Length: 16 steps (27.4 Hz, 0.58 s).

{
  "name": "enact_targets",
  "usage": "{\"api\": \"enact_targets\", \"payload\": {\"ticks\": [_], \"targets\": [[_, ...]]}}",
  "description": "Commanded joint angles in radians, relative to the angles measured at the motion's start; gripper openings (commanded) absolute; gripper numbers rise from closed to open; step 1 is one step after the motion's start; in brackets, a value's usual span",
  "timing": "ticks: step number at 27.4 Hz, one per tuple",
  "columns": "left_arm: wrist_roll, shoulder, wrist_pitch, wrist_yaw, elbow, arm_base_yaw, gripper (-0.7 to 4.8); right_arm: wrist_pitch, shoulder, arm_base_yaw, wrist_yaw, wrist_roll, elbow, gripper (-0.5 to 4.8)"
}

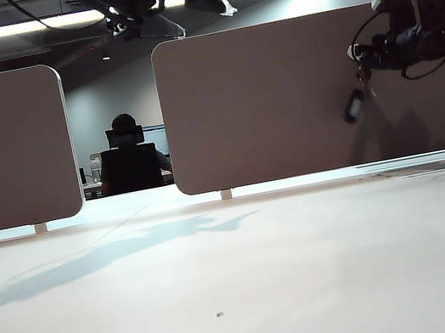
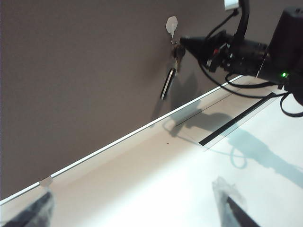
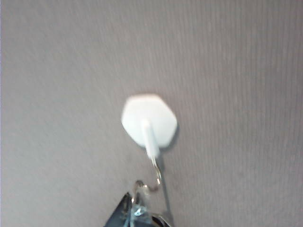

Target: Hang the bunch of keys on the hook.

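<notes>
Gripping the bunch of keys (image 2: 171,71) at white hexagonal hook (image 3: 150,122), right claw (image 2: 185,43) closed, left claw (image 2: 137,213) gaping empty.

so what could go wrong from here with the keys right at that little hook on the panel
1. The right gripper is shut on the bunch of keys with the long black fob, and the ring sits right at the thin metal hook under the pale hexagonal pad. Whether it is fully over the tip is unclear; letting go early could drop the keys.
2. Pulling away could drag the ring off the hook.

The left gripper is open, high over the white table.
</notes>
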Motion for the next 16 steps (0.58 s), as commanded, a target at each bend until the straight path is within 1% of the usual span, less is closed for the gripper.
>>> {"api": "enact_targets", "payload": {"ticks": [1,3,7,9,13,16], "targets": [[-0.001,-0.007,0.011,-0.002,0.002,-0.001,4.79,0.002,0.035,-0.002,0.008,0.031,0.057,-0.08],[-0.004,-0.007,0.011,-0.001,0.002,-0.001,4.79,-0.027,0.075,-0.001,0.011,0.053,0.125,-0.08],[-0.004,-0.007,0.010,0.000,0.002,-0.002,4.79,-0.062,0.118,-0.001,0.023,0.043,0.216,-0.08],[-0.004,-0.007,0.011,0.000,0.002,-0.002,4.79,-0.058,0.117,-0.001,0.052,0.043,0.215,-0.08],[-0.009,-0.007,0.011,0.001,0.003,-0.002,4.79,-0.085,0.113,-0.011,0.023,0.074,0.215,-0.08],[-0.023,-0.007,0.011,0.001,0.003,-0.004,4.79,-0.090,0.112,-0.008,0.021,0.073,0.215,-0.09]]}}
